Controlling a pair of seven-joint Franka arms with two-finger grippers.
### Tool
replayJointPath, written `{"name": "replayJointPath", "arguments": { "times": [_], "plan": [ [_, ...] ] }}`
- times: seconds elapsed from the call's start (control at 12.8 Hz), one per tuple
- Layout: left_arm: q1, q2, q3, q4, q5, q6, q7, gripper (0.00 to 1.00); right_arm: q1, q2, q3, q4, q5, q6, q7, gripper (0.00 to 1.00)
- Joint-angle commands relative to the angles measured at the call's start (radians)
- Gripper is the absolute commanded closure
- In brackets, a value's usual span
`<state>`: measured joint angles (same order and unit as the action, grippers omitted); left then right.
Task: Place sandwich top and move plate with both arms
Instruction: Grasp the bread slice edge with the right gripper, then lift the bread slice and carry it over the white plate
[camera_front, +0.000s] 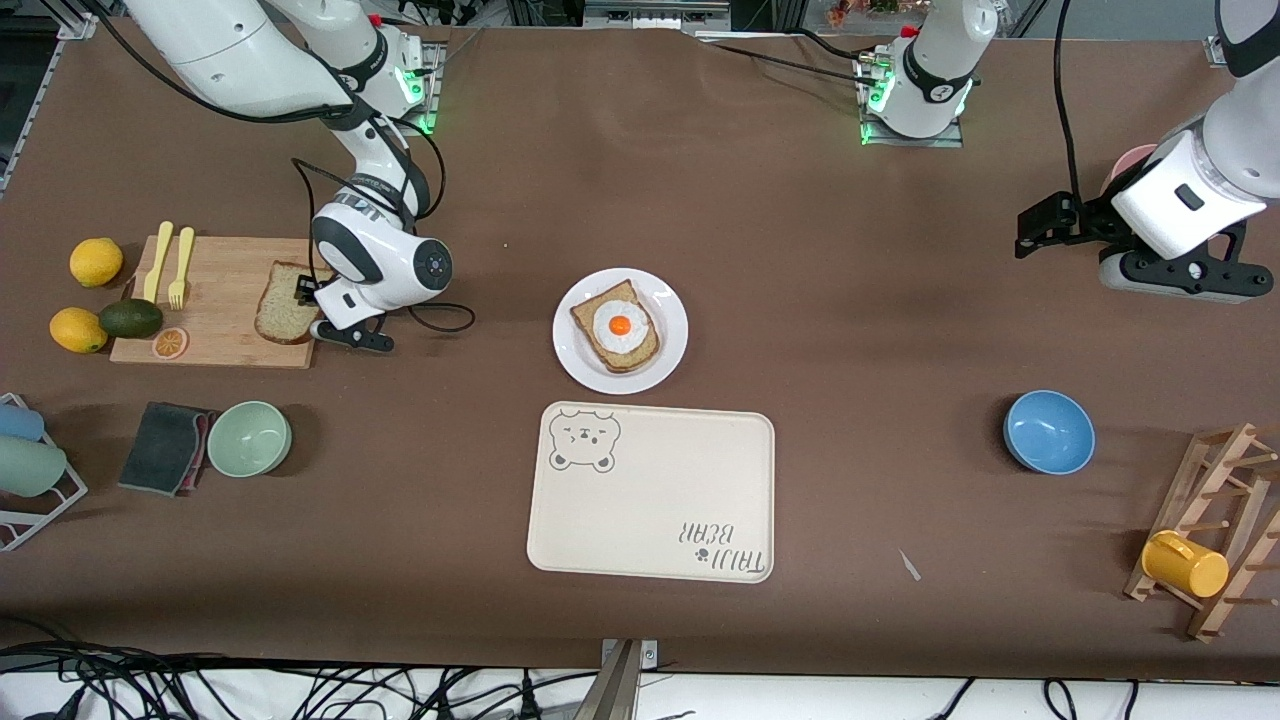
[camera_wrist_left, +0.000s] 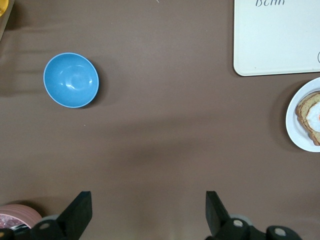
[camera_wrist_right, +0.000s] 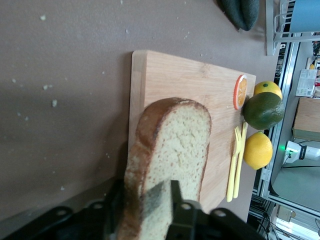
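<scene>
Right end effector (camera_wrist_right: 145, 210) pinches the bread (camera_front: 287, 302) at its edge on the board (camera_front: 215, 300); lift level, without crushing, toward the plate (camera_front: 620, 331). Left end effector (camera_wrist_left: 148, 212) waits wide open, empty, over bare bench.

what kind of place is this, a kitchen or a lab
Most likely a robot lab staged as a kitchen: two Franka arms bolted to a brown-covered table, loose cables along its edge, and props such as a cutting board and a bear tray.
</scene>
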<state>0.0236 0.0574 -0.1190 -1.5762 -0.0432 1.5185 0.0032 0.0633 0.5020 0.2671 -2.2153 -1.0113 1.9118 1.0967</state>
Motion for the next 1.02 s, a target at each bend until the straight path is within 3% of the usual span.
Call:
{"name": "replayJointPath", "arguments": {
  "times": [0.0, 0.24, 0.39, 0.55, 0.78, 0.94],
  "plan": [
    [-0.001, 0.002, -0.007, 0.021, 0.028, -0.020, -0.014, 0.00, -0.007, -0.043, 0.011, -0.050, -0.020, 0.000, 0.020, 0.78],
    [-0.001, 0.002, -0.007, 0.021, 0.029, -0.020, -0.014, 0.00, -0.007, -0.066, 0.011, -0.050, -0.018, -0.002, 0.005, 0.99],
    [-0.001, 0.002, -0.007, 0.021, 0.029, -0.021, -0.014, 0.00, -0.005, -0.106, 0.015, -0.046, -0.007, 0.001, -0.029, 1.00],
    [-0.001, 0.002, -0.007, 0.019, 0.029, -0.020, -0.014, 0.00, -0.002, -0.143, 0.038, -0.014, 0.072, -0.013, -0.121, 1.00],
    [-0.001, 0.002, -0.008, 0.021, 0.029, -0.020, -0.014, 0.00, 0.000, -0.168, 0.156, 0.093, 0.186, -0.121, -0.254, 1.00],
    [-0.001, 0.002, -0.008, 0.021, 0.029, -0.021, -0.014, 0.00, 0.071, -0.168, 0.205, 0.222, 0.329, -0.202, -0.279, 1.00]
  ]
}}
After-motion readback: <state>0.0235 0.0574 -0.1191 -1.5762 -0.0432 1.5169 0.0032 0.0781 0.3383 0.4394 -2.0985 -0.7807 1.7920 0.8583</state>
